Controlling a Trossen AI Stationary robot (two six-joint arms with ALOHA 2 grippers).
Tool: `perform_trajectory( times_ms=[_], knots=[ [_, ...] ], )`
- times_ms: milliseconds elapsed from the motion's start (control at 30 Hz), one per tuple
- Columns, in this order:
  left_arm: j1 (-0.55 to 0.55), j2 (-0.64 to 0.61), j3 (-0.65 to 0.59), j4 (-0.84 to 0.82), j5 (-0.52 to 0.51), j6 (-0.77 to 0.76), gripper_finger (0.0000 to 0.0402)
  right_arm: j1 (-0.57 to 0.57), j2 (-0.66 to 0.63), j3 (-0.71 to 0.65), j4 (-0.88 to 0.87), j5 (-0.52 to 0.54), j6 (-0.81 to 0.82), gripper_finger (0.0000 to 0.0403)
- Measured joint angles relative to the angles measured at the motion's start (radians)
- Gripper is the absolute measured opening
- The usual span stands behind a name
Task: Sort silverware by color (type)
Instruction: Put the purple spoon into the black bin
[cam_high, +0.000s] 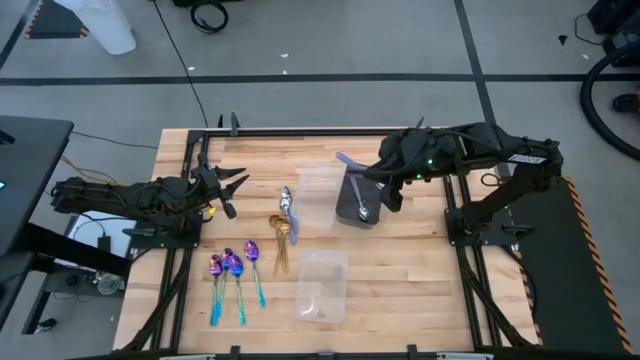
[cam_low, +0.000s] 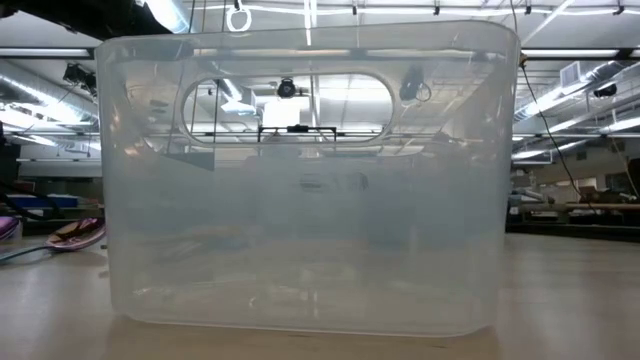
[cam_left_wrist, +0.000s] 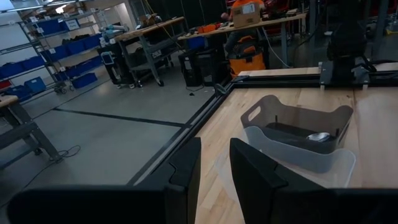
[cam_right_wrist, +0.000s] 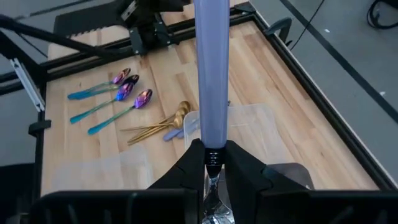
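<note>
Sorting's partway: my right gripper (cam_right_wrist: 212, 163) is clamped on a pale-handled spoon (cam_right_wrist: 212, 68) over the dark tray (cam_high: 357, 203), purple spoons (cam_high: 234, 264) and gold spoons (cam_high: 281, 232) grouped on the surface (cam_high: 420, 280), left gripper (cam_high: 232, 189) spread, empty.

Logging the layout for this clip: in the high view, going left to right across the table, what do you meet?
left gripper → purple-blue spoons → gold spoons → clear tray → dark grey tray → right gripper, shut on a pale-handled spoon.
</note>
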Motion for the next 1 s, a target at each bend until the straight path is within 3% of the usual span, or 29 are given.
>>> perform_trajectory(
  times_ms=[500, 1000],
  knots=[
    [0.000, 0.000, 0.000, 0.000, 0.000, -0.001, 0.0094, -0.118, -0.008, -0.037, -0.166, 0.088, 0.287, 0.0053],
    [0.000, 0.000, 0.000, 0.000, 0.000, -0.020, 0.0094, -0.168, -0.008, -0.312, -0.120, 0.005, 0.465, 0.0053]
  ],
)
